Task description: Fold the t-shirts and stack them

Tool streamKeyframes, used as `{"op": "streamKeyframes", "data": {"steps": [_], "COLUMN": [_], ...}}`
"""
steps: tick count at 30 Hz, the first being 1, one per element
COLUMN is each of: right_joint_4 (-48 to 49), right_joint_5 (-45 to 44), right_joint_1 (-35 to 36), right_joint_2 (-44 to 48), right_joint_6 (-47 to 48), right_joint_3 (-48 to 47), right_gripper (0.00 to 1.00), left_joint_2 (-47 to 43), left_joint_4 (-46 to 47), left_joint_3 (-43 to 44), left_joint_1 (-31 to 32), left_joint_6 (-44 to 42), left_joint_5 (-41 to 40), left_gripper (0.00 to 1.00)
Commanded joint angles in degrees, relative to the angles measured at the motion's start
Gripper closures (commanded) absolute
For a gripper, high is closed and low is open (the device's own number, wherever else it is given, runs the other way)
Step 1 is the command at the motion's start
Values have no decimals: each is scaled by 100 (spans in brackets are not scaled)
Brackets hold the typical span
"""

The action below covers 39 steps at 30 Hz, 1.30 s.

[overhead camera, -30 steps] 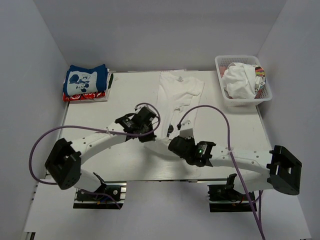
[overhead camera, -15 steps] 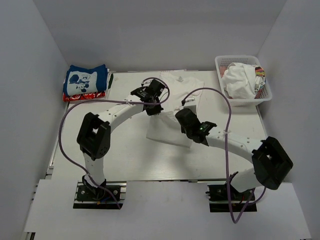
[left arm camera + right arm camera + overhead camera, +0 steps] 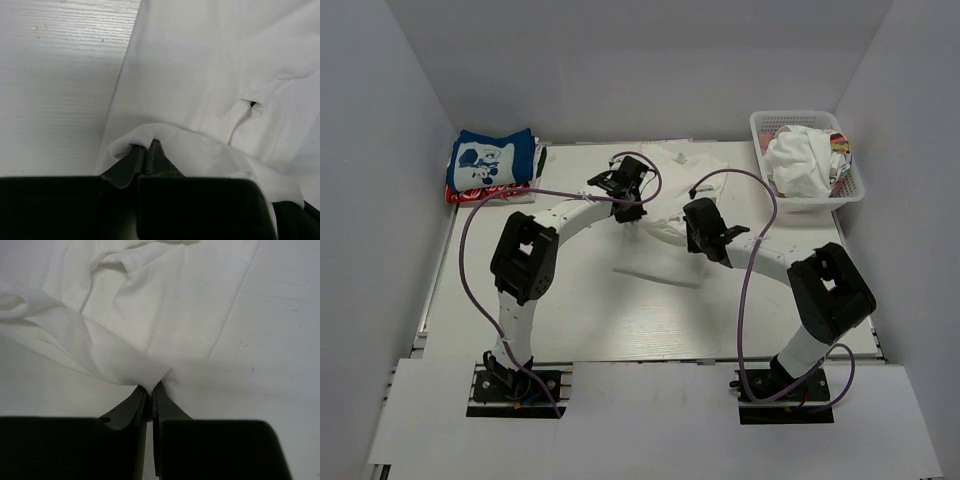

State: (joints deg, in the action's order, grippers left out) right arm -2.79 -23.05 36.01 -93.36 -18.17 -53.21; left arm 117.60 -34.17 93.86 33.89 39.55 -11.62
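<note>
My left jaws and right jaws each pinched a raised fold of the large white t-shirt (image 3: 665, 250) mid-tabletop (image 3: 550, 290), well apart from the folded blue tee (image 3: 492, 160) far left and the basket (image 3: 820, 204) far right.

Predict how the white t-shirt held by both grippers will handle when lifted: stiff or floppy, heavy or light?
Probably floppy: the white t-shirt sags in soft folds from the left gripper and drapes away from the right gripper. Likely light, since a thin pinch at each edge holds it. It may bunch on the table rather than slide flat.
</note>
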Motion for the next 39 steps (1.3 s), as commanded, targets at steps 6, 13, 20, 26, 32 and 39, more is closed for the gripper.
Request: {"op": "streamKeyframes", "data": {"steps": [6,13,20,26,32,39], "right_joint_4": [604,-8,-213,-338,-107,469], "right_joint_5": [362,90,993,1802,2560,2753], "right_joint_1": [-340,-656,-578,-569,-481,-525], "right_joint_2": [-497,-1017,-361,869,1707,1786], "right_joint_6": [227,95,200,-353,-98,-1706], "right_joint_3": [-620,-1612,-1368,244,1444,2085], "right_gripper": [77,19,10,10,10,10], "left_joint_2": [290,430,-535,-1713,-1995,-1776], "left_joint_4": [438,69,33,253,587,939], "left_joint_3": [563,1440,516,-1702,-2882,-3322], "left_joint_1": [-207,-383,-436,-384,-260,-260], "left_joint_6": [-281,-475,-624,-624,-562,-510], "left_joint_5": [150,-182,-334,369,1028,1197], "left_gripper": [91,0,0,0,6,16]}}
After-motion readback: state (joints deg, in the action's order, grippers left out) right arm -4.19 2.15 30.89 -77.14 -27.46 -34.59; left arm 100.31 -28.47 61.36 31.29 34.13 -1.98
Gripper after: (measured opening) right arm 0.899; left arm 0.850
